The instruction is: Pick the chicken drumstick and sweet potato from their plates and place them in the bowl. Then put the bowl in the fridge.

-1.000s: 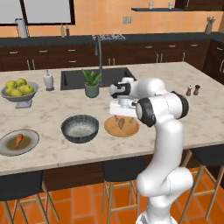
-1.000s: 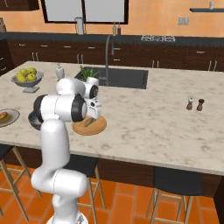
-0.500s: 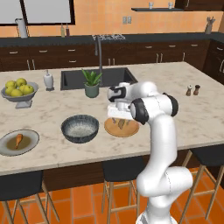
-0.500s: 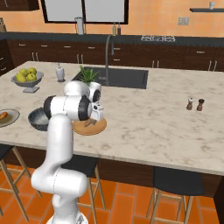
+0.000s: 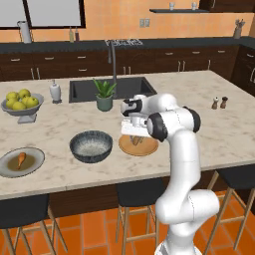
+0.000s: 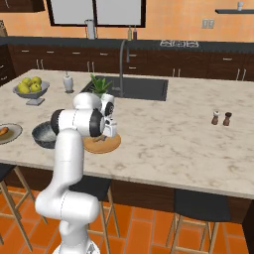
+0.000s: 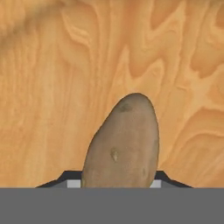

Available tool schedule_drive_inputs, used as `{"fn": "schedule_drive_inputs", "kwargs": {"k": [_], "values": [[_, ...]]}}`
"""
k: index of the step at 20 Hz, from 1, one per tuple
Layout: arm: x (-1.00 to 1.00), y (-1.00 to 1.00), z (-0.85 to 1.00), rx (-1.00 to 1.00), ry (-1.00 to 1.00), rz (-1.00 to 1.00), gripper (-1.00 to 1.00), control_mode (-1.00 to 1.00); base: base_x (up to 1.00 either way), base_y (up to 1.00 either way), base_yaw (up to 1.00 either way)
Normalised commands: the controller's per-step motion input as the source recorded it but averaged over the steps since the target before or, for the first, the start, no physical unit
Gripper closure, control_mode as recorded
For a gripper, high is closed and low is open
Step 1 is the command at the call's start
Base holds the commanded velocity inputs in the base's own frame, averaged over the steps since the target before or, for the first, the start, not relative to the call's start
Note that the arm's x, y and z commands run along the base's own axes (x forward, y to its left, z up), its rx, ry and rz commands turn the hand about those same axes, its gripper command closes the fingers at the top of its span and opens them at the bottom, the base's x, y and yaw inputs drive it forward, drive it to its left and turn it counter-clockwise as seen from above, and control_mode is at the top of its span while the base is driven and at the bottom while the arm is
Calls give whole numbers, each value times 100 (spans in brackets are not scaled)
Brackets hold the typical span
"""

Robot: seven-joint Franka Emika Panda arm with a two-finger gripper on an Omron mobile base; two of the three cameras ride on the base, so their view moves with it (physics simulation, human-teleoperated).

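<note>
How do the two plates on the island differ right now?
The grey plate has a brownish centre; the wooden plate is flat, light wood grain. The grey plate lies to the left of the bowl, the wooden plate to its right. The grey plate carries an orange piece, the wooden plate a brown piece. Both are round and each holds one piece of food.

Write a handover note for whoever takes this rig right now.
Hand: down on the wood plate, jaws closed against both sides of the sweet potato, not yet lifted.
Chicken drumstick: on the grey plate, far left of the counter.
Bowl: between the two plates, nothing in it.
Done: nothing moved.
Left: lift the sweet potato into the bowl, then the drumstick, then take the bowl to the fridge.
</note>
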Motion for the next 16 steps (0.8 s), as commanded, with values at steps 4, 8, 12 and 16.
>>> {"fn": "schedule_drive_inputs", "kwargs": {"k": [4,8,12,16], "values": [[-65,-2,29,0,-1,-1,100,-100,0,0,0],[-82,-2,100,0,-1,0,100,-100,0,0,0],[-87,31,100,5,0,0,100,-100,0,0,0],[-58,90,76,10,0,0,100,-100,0,0,0]]}}
